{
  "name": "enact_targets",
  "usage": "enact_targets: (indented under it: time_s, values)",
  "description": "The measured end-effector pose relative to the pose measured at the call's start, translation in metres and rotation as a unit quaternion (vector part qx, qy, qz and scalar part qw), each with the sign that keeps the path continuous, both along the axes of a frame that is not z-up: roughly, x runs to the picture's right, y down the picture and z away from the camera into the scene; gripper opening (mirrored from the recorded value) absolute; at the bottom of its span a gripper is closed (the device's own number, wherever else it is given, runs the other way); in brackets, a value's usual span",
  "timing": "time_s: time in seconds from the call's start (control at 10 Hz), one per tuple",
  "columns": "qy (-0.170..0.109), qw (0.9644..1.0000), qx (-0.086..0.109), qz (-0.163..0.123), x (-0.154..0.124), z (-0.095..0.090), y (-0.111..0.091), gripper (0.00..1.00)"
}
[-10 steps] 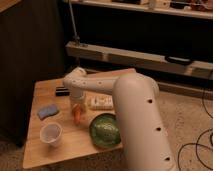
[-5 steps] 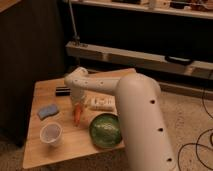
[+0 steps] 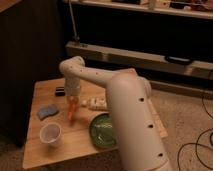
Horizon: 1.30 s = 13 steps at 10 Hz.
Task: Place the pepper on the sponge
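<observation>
Pepper [image 3: 72, 113], small, slim and orange-red, hangs point down near the middle of a low wooden table [image 3: 35, 150]. The white arm's gripper [image 3: 73, 102] reaches down from above, and its jaws are shut on the pepper's thick upper end. Whether the tip touches the wood or hangs just clear cannot be told. The blue-grey sponge [image 3: 47, 111] lies flat near the pepper, toward the table's left edge, and nothing rests on it. A clear cup [image 3: 50, 134] stands in front of the sponge. A green plate [image 3: 105, 131], a white bottle [image 3: 95, 103] lying on its side and a small black block [image 3: 60, 91] are also on the table.

The pepper is probably very light and fairly firm. Its skin looks smooth and the body tapers, so it could slide out of a loose grip or swing as it is carried. The thick end near the stem looks like the safest place to hold it, and that is where the jaws sit. The sponge is likely soft and springy, and a round pepper may roll off unless it is laid lengthwise near the middle.

A second ago the jaws stood wider around the pepper, and they have since closed on it. The pepper has moved up and to the left but is not yet over the sponge.
</observation>
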<state>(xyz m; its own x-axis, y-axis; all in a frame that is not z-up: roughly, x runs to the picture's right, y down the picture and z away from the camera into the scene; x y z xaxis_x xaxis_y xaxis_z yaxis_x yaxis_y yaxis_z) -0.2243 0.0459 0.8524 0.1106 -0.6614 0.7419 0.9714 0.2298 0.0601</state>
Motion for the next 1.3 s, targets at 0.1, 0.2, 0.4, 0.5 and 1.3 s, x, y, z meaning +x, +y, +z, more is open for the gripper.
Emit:
enact_targets:
  time_s: [0.1,0.2,0.4,0.5,1.3]
  values:
    - [0.016,0.9995,0.01,0.027,-0.002,-0.011,-0.01,0.0]
    - [0.03,0.9982,0.021,0.047,-0.006,-0.017,-0.013,0.0]
    - [0.077,0.9914,0.04,0.098,-0.014,-0.026,-0.013,0.0]
    - [0.108,0.986,0.044,0.119,-0.013,-0.028,-0.012,0.0]
    - [0.217,0.9476,0.044,0.23,-0.02,-0.024,-0.012,0.0]
